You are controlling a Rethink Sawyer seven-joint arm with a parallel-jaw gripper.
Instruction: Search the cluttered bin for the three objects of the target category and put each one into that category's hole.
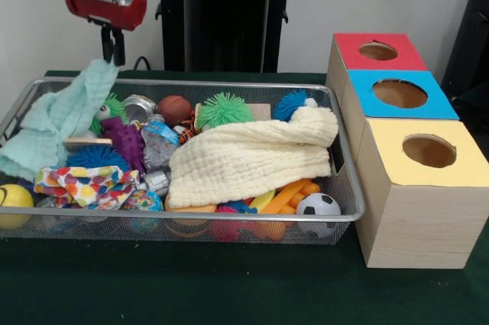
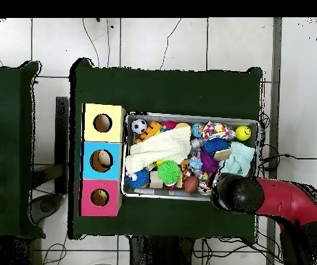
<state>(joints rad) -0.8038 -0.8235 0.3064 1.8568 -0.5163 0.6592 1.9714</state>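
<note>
We see the red and black arm's gripper (image 1: pixel 113 51) hanging over the far corner of the silver wire-mesh bin (image 1: pixel 345 210), its dark fingers pinched onto the upper edge of a mint-green waffle cloth (image 1: pixel 57 120), which trails from them down into the bin. We judge that the cloth is being lifted to uncover what lies beneath it, since the target category is not stated and the clutter hides much. A larger cream waffle cloth (image 1: pixel 248 158) is draped across the middle of the bin, covering more toys; round it lie a green spiky ball (image 1: pixel 225 108), a small black-and-white football (image 1: pixel 318 206), a yellow ball (image 1: pixel 13 201) and a multicoloured spotted cloth (image 1: pixel 84 185). Beside the bin stand three wooden boxes in a row with round holes, topped yellow (image 1: pixel 428 152), blue (image 1: pixel 399 94) and red (image 1: pixel 377 51). From above, the blue box's hole seems to hold something pale already, though we cannot say what it is.
</note>
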